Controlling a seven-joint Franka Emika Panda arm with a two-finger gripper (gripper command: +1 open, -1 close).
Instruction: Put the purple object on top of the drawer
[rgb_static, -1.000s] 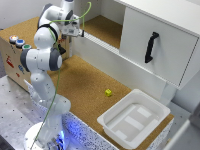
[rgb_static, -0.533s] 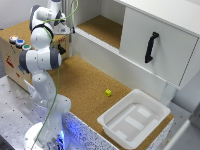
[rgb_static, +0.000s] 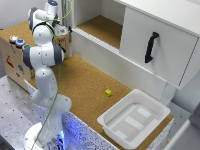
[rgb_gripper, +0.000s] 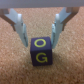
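purple lettered cube on cork, brown drawer

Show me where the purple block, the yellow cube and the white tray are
purple block (rgb_gripper: 41, 50), wrist view, on its front face with the yellow letters.
yellow cube (rgb_static: 108, 92), exterior view, on its top face.
white tray (rgb_static: 161, 107), exterior view, on the rim's far corner.

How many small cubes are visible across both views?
2: a purple lettered cube on cork between the gripper fingers, and a yellow cube near the white tray. Others may be hidden.
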